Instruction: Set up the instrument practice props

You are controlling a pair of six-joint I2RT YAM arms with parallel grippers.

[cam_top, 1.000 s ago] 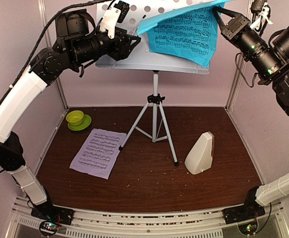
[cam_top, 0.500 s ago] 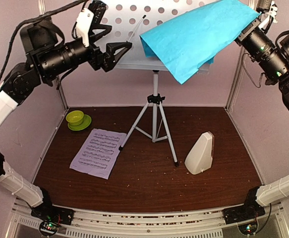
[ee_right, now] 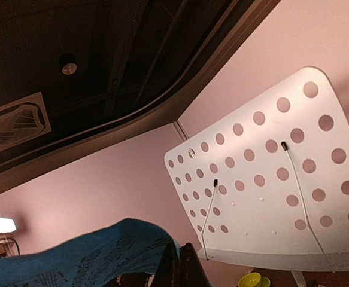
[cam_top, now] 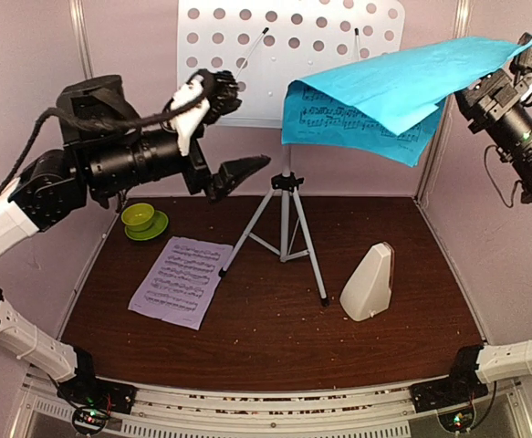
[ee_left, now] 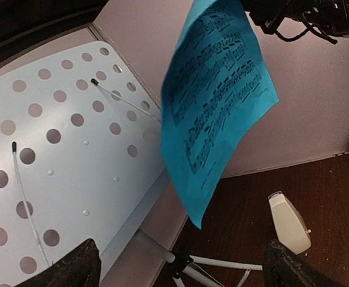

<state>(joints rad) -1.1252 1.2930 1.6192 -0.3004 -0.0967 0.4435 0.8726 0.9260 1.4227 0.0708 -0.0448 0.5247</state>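
The white perforated music stand (cam_top: 247,55) on its silver tripod (cam_top: 286,228) stands at the back centre. My right gripper (cam_top: 525,57) is shut on a corner of the cyan sheet-music page (cam_top: 384,91) and holds it in the air to the right of the stand; the page also shows in the right wrist view (ee_right: 78,260) and left wrist view (ee_left: 216,101). My left gripper (cam_top: 224,137) is open and empty, left of the tripod. The lilac page (cam_top: 180,280) lies flat on the table. The cream metronome (cam_top: 369,283) stands right of the tripod.
A lime-green bowl on its saucer (cam_top: 141,220) sits at the back left. Pale walls and corner posts close in the dark wood table (cam_top: 275,338) on three sides.
My right gripper moved the held cyan page to the right and lowered it. My left arm dropped down and away from the stand's left edge.
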